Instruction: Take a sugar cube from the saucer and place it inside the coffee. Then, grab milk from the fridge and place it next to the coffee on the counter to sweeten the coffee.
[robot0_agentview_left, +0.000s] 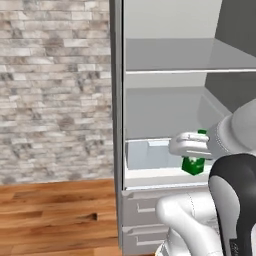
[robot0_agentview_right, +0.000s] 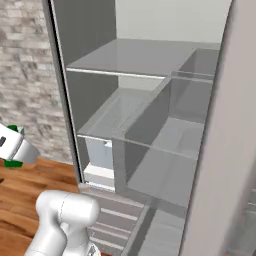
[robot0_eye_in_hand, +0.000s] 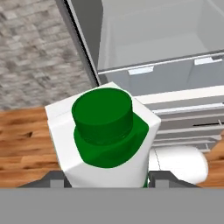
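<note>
Milk (robot0_eye_in_hand: 107, 140) clamped between the jaws of the gripper (robot0_eye_in_hand: 107, 183), green cap toward the hand camera, white shoulders to either side of it, one dark fingertip (robot0_eye_in_hand: 54, 178) showing at each flank of the carton. Seen from the left base view, gripper (robot0_agentview_left: 192, 150) held just in front of the open fridge (robot0_agentview_left: 117, 100), level with the lowest shelf, green bottom of the milk (robot0_agentview_left: 193, 165) hanging below the white hand and a sliver of green above it. From the right base view, gripper (robot0_agentview_right: 11, 145) out at the left edge, well clear of the fridge (robot0_agentview_right: 60, 100) and over the wooden floor (robot0_agentview_right: 30, 185), green of the milk (robot0_agentview_right: 13, 163) peeking at its top and bottom. Inside the fridge, pale shelves (robot0_agentview_left: 190, 55) stacked one above another, a clear bin (robot0_agentview_left: 150, 152) on the lowest shelf just beyond the carton, grey drawers (robot0_agentview_left: 140, 207) beneath. Left of the fridge, a brick wall (robot0_agentview_left: 55, 85) above the wooden floor (robot0_agentview_left: 55, 215).
</note>
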